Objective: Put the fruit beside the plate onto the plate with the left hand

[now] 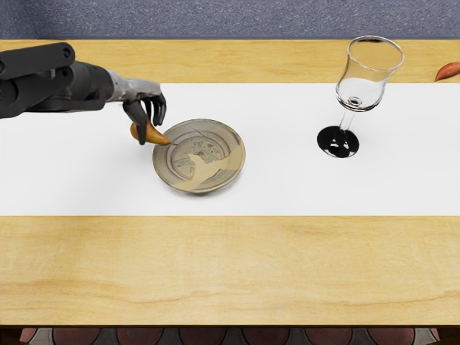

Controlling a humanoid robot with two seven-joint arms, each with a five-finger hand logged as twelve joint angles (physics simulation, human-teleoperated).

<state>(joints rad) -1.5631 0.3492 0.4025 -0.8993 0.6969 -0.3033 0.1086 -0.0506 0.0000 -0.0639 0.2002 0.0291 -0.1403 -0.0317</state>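
Head view: left hand [146,102] curls its fingers around the orange fruit [150,134], whose pointed tip overlaps the left rim of the plate [228,172]. Grasp seems made; moving it fully over and releasing are left.

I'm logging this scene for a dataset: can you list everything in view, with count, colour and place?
fruit: one, orange-brown, held at the plate's left rim, its tip over the rim
plate: one, beige-brown with a pale pattern, on the runner, left of centre
wine glass: one, clear with a black foot, upright on the runner, right
orange-red object: one, on the bare wood at the far right edge, cut off by the picture
white runner: one, across the table's middle
table: one, light wood, fills the view
left arm: one, black and grey, from the left edge
left hand: one, dark, fingers closed on the fruit
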